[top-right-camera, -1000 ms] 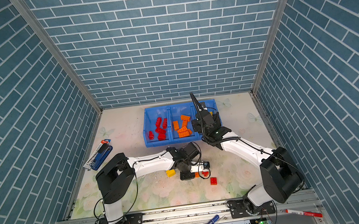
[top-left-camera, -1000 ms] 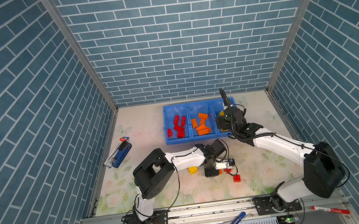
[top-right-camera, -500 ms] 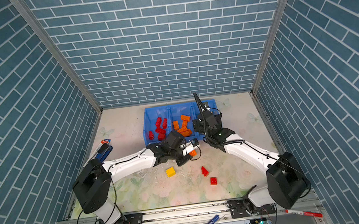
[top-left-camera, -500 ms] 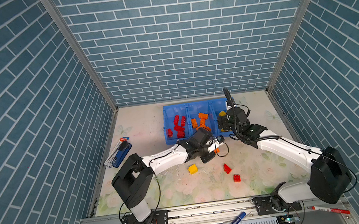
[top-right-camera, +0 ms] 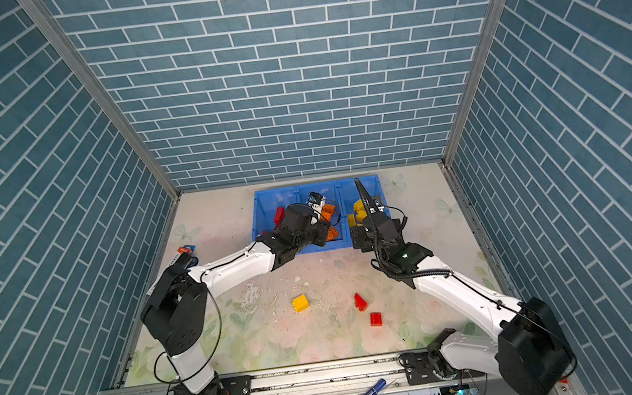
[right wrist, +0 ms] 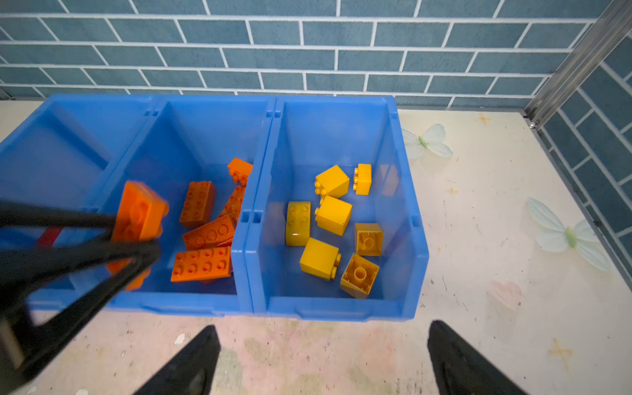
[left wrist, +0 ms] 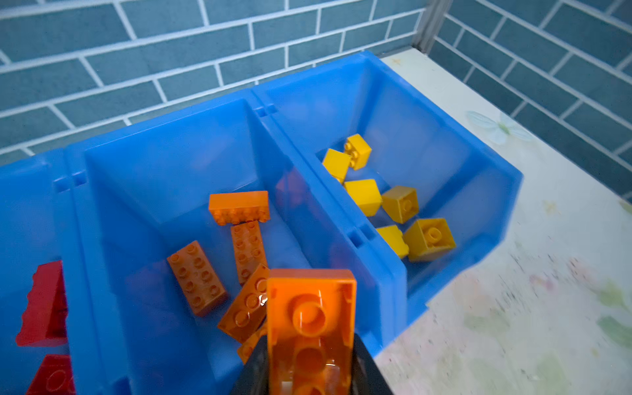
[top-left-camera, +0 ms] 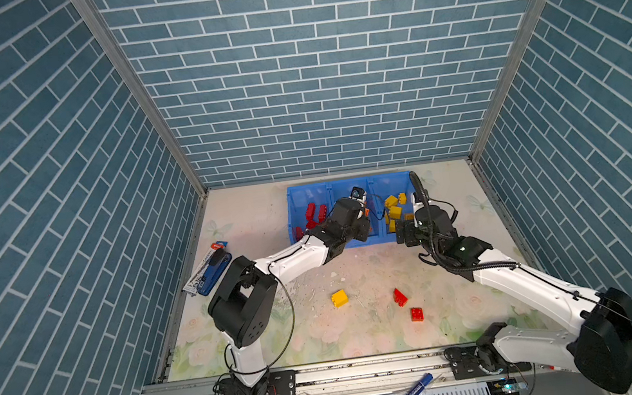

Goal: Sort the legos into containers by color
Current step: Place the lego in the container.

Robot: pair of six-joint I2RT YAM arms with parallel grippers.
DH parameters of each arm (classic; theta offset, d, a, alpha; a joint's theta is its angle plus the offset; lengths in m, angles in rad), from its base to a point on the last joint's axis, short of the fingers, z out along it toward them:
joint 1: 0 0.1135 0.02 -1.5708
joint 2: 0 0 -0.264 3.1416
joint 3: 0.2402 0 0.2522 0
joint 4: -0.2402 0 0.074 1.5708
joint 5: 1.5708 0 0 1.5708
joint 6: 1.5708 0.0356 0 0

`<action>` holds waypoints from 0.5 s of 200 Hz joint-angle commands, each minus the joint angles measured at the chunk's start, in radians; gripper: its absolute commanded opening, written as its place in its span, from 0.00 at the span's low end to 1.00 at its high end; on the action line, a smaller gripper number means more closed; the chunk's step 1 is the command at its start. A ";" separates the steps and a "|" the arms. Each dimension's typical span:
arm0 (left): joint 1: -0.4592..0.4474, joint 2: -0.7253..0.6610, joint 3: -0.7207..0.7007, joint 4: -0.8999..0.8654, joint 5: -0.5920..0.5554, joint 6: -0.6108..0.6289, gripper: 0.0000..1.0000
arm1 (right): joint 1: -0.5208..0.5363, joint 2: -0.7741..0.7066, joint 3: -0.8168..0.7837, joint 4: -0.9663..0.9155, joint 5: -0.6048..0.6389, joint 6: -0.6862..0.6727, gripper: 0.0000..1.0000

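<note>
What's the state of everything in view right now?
Left claw, shut on orange brick over middle bin.
Right claw, open, empty, in front of bins.
Orange brick, held, not yet dropped.
Bins, upright, holding red, orange, yellow separately.
Yellow brick, loose on table.
Red bricks, two, loose on table.

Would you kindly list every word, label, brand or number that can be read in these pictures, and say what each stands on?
No text can be read in any view.
Marker on the front rail: print on its white barrel, too small to read.
Stapler pack at the table's left edge: print on its card, too small and blurred.
Legos and containers: no lettering shows.
</note>
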 commanded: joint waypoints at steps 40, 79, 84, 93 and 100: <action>0.043 0.179 0.294 -0.288 -0.026 -0.260 0.30 | 0.002 -0.092 -0.078 -0.159 -0.210 0.046 0.96; 0.086 0.299 0.466 -0.427 0.118 -0.373 0.42 | 0.012 -0.046 -0.068 -0.239 -0.312 0.086 0.98; 0.087 0.305 0.477 -0.430 0.129 -0.376 0.44 | 0.014 -0.040 -0.068 -0.245 -0.323 0.085 0.98; 0.088 0.307 0.484 -0.427 0.141 -0.376 0.47 | 0.018 -0.026 -0.065 -0.260 -0.339 0.083 0.99; 0.087 0.305 0.483 -0.419 0.148 -0.376 0.51 | 0.022 -0.013 -0.058 -0.274 -0.343 0.083 0.99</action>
